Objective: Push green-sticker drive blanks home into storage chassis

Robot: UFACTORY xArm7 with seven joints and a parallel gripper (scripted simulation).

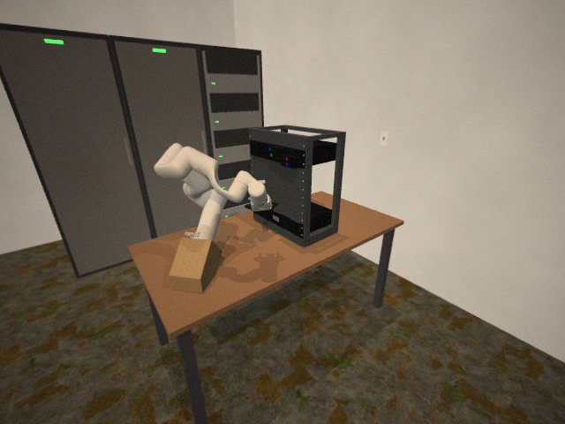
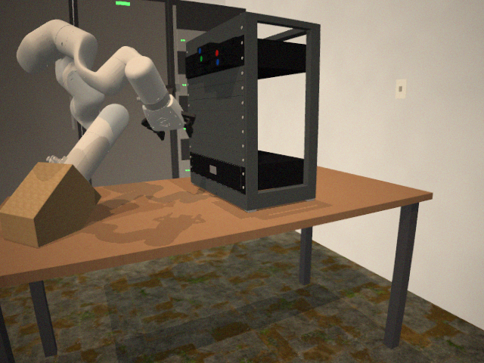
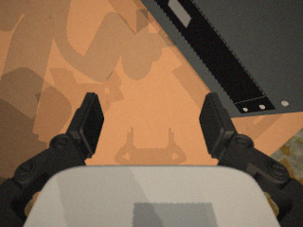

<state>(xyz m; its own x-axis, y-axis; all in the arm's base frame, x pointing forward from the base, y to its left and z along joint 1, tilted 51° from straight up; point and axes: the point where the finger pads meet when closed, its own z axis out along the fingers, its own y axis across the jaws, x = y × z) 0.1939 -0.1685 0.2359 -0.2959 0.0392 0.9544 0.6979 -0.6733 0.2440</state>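
The dark rack (image 1: 321, 182) (image 2: 312, 117) (image 3: 246, 33) stands on the wooden table (image 1: 291, 278) (image 2: 332, 199). The black storage chassis sits in its top slot. There I see a blue sticker (image 1: 269, 148) (image 2: 200, 50) above a green sticker (image 1: 271, 155) (image 2: 201, 58). To their right a red sticker (image 1: 286, 158) (image 2: 216, 52) sits above another blue sticker (image 1: 286, 164) (image 2: 217, 61). How far each blank stands out is too small to tell. My gripper (image 1: 263, 208) (image 2: 173, 128) (image 3: 151, 105) is open and empty. It points down at the table, close in front of the rack's grey panels, well below the chassis.
A black unit (image 1: 287, 223) (image 2: 216, 172) (image 3: 213, 52) fills the rack's bottom slot. The arm's base stands on a tan wedge-shaped block (image 1: 192, 267) (image 2: 42, 203) at the table's left. Tall server cabinets (image 1: 68, 137) stand behind the table.
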